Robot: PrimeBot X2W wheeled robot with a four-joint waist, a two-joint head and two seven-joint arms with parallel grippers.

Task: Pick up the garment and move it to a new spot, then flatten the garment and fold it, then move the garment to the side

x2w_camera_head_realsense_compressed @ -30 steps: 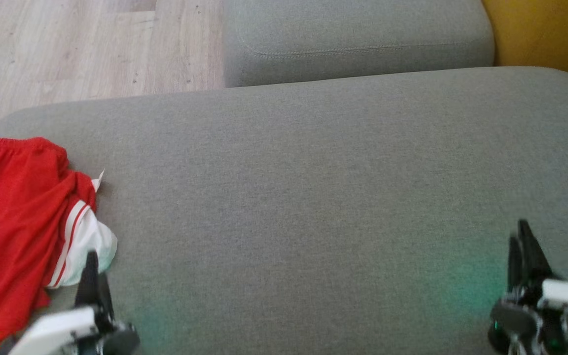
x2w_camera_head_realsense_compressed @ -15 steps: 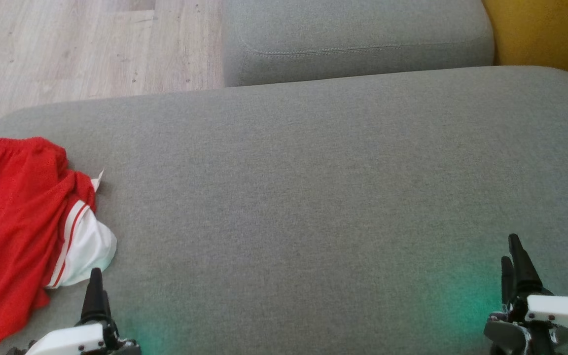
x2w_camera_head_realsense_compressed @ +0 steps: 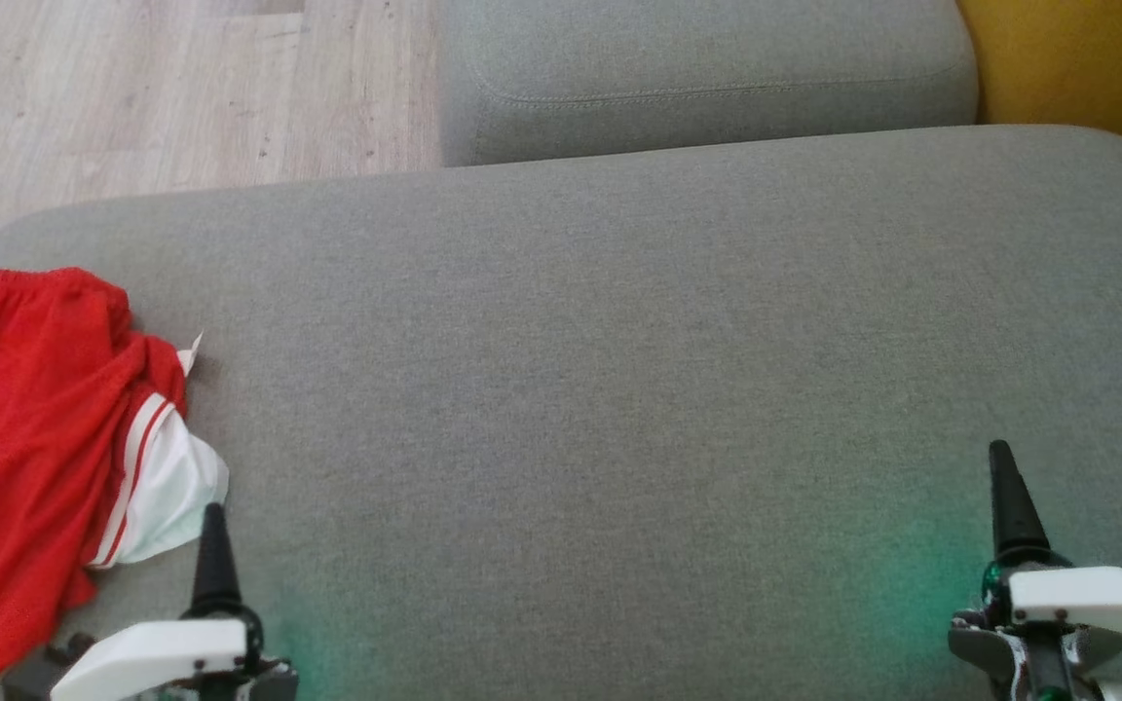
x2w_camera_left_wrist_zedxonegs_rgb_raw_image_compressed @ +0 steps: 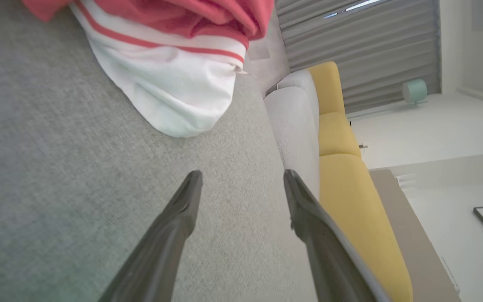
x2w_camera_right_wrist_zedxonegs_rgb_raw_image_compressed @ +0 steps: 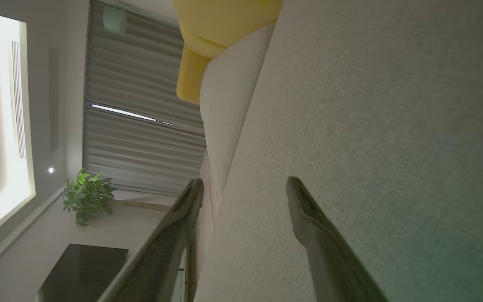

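Observation:
The garment [x2w_camera_head_realsense_compressed: 35, 428], red mesh shorts with a white striped panel, lies crumpled at the left end of the grey cushion [x2w_camera_head_realsense_compressed: 600, 350]. My left gripper [x2w_camera_head_realsense_compressed: 214, 531] hovers just right of and nearer than its white corner, without touching it. In the left wrist view the left gripper [x2w_camera_left_wrist_zedxonegs_rgb_raw_image_compressed: 241, 180] is open and empty, and the garment's white panel [x2w_camera_left_wrist_zedxonegs_rgb_raw_image_compressed: 174, 92] lies ahead of the fingertips. My right gripper [x2w_camera_head_realsense_compressed: 1002, 472] hangs over bare cushion at the lower right, far from the garment. The right wrist view shows the right gripper [x2w_camera_right_wrist_zedxonegs_rgb_raw_image_compressed: 245, 184] open with nothing between its fingers.
A second grey cushion [x2w_camera_head_realsense_compressed: 697, 88] sits behind the main one. Wooden floor [x2w_camera_head_realsense_compressed: 132, 88] lies beyond the far left edge, and a yellow sofa part [x2w_camera_head_realsense_compressed: 1077, 58] stands at the top right. The garment reaches the cushion's rounded left edge.
Both grippers have opened. The left gripper has shifted slightly right, off the garment's white corner. The right gripper has edged left. The garment has not moved.

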